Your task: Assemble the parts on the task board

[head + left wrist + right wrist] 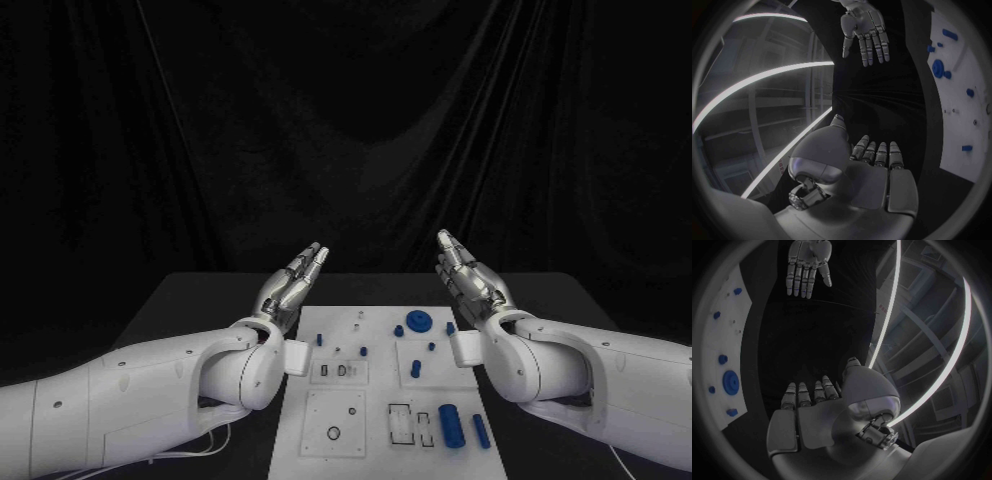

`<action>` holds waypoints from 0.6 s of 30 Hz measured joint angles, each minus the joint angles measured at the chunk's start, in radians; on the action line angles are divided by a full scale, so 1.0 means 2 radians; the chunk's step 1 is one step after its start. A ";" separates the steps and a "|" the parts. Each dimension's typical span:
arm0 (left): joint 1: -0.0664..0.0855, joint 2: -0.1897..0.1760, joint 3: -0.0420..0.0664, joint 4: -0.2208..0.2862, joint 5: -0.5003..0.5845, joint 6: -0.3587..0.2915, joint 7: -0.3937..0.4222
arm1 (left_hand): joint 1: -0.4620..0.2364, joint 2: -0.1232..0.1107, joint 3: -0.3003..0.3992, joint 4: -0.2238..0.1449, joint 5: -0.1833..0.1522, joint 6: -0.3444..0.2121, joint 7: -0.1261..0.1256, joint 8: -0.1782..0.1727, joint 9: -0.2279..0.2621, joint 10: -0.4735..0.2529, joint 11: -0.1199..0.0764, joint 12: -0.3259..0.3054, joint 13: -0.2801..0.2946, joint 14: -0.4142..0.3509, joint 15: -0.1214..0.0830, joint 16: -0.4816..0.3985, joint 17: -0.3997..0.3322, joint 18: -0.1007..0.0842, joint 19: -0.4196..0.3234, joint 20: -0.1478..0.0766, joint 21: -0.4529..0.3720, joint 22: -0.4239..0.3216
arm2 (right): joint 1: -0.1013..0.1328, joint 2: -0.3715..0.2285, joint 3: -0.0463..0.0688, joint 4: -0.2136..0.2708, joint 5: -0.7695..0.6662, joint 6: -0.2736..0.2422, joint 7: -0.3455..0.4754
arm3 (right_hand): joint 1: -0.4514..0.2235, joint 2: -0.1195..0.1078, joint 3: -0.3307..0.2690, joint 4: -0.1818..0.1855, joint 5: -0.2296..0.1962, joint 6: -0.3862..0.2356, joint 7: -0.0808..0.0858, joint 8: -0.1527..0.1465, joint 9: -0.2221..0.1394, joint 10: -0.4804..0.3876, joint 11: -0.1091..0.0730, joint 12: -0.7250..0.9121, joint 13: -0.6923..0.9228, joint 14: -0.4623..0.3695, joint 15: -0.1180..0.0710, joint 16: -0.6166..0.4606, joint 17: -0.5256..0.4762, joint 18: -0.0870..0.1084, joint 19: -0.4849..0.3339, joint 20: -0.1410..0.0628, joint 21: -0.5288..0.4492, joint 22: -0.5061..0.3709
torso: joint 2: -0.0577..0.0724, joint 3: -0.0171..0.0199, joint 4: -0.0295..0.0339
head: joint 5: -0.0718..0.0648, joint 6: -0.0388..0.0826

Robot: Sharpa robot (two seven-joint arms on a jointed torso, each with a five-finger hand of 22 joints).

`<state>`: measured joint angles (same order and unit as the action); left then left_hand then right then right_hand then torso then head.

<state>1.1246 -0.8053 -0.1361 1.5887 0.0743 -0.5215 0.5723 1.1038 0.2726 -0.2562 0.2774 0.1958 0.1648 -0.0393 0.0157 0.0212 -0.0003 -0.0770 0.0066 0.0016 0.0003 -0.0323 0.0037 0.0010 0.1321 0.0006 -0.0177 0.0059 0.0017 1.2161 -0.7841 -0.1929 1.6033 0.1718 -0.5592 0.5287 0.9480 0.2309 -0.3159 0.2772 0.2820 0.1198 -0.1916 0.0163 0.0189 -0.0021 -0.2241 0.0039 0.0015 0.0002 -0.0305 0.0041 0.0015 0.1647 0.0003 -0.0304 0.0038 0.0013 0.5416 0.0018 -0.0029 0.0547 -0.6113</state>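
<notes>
White plastic task board (pixel 378 400) mid-table has loose small blue parts (pixel 450 425) mostly toward its far edge, so assembly looks barely started, left hand (pixel 293 279) and right hand (pixel 467 269) raised, fingers straight, together, holding nothing.

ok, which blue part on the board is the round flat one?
The blue disc at the task board's far end; the other parts are slim pegs or cylinders.
</notes>
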 measured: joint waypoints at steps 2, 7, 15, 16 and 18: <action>0.007 -0.002 -0.010 0.002 0.009 0.031 0.010 | 0.015 0.001 -0.005 0.005 0.003 -0.004 -0.008 0.000 0.000 0.000 -0.008 0.000 0.000 0.000 0.000 0.000 0.000 0.009 0.000 0.004 0.000 0.000 | 0.005 0.000 -0.005 0.001 0.013 0.016 0.001 | 0.020 -0.001 -0.004 0.004 0.000 0.003 -0.003 0.002 0.001 0.000 0.000 0.000 0.000 0.000 0.000 0.000 0.000 0.000 0.000 0.000 0.000 0.000 | 0.000 0.0000 0.0000 | 0.000 0.000; 0.017 -0.005 -0.026 0.006 0.027 0.089 0.029 | 0.023 0.002 -0.007 0.007 0.003 -0.008 -0.017 0.000 0.000 0.000 -0.013 0.000 0.000 0.000 0.000 0.000 0.000 0.016 0.000 0.011 0.000 0.000 | 0.008 0.000 -0.007 0.002 0.029 0.036 0.004 | 0.023 -0.003 -0.005 0.005 -0.004 0.003 -0.003 0.002 0.001 0.000 0.000 0.000 0.000 0.000 0.000 0.000 0.000 0.000 0.000 0.000 0.000 0.000 | 0.000 0.0000 0.0000 | 0.000 0.000; 0.025 -0.008 -0.038 0.006 0.050 0.166 0.043 | 0.023 0.002 -0.007 0.007 0.003 -0.007 -0.018 0.000 0.000 0.000 -0.018 0.000 0.000 0.000 0.000 0.000 0.000 0.015 0.000 0.011 0.000 0.000 | 0.008 0.000 -0.008 0.001 0.043 0.054 0.005 | 0.026 -0.006 -0.006 0.003 -0.006 0.008 0.002 0.002 0.001 0.002 0.006 0.000 0.000 0.000 0.000 0.000 0.000 0.000 0.000 0.000 0.000 0.000 | 0.000 0.0000 0.0000 | 0.000 -0.001; 0.025 -0.008 -0.038 0.000 0.051 0.174 0.044 | 0.023 0.002 -0.007 0.007 0.003 -0.006 -0.019 0.000 0.000 0.000 -0.018 0.000 0.000 0.000 0.000 0.000 0.000 0.015 0.000 0.011 0.000 0.000 | 0.008 0.000 -0.008 -0.003 0.043 0.059 0.005 | 0.031 -0.006 -0.006 0.003 -0.006 0.010 0.005 0.002 0.001 0.002 0.006 0.000 0.000 0.000 0.000 0.000 0.000 0.000 0.000 0.000 0.000 0.000 | 0.000 0.0000 -0.0002 | 0.000 -0.009; 0.025 -0.014 -0.038 -0.013 0.054 0.188 0.046 | 0.027 0.002 -0.007 0.007 0.003 -0.005 -0.020 0.000 0.000 0.000 -0.019 0.000 0.000 0.000 0.000 0.000 0.000 0.015 -0.001 0.012 0.000 0.000 | 0.008 -0.003 -0.008 -0.011 0.046 0.069 0.005 | 0.032 -0.007 -0.004 0.001 -0.006 0.011 0.006 0.002 0.002 0.001 0.007 0.000 0.000 0.000 0.000 0.000 0.000 0.000 0.000 0.003 0.000 0.000 | 0.000 0.0000 -0.0007 | -0.002 -0.021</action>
<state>1.1745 -0.8324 -0.2120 1.5636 0.1831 -0.1463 0.6639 1.1577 0.2766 -0.2699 0.2911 0.2026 0.1545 -0.0794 0.0156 0.0210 0.0003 -0.1140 0.0066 0.0009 0.0003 -0.0322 0.0037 0.0013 0.1629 -0.0023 0.0072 0.0059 0.0017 1.2319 -0.7896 -0.2080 1.5809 0.2631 -0.4210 0.5380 1.0125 0.2169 -0.3234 0.2793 0.2693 0.1425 -0.1803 0.0204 0.0223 -0.0009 -0.2108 0.0039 0.0015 0.0002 -0.0304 0.0041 0.0015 0.1645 -0.0003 -0.0243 0.0038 0.0010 0.5419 0.0019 -0.0042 0.0504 -0.6528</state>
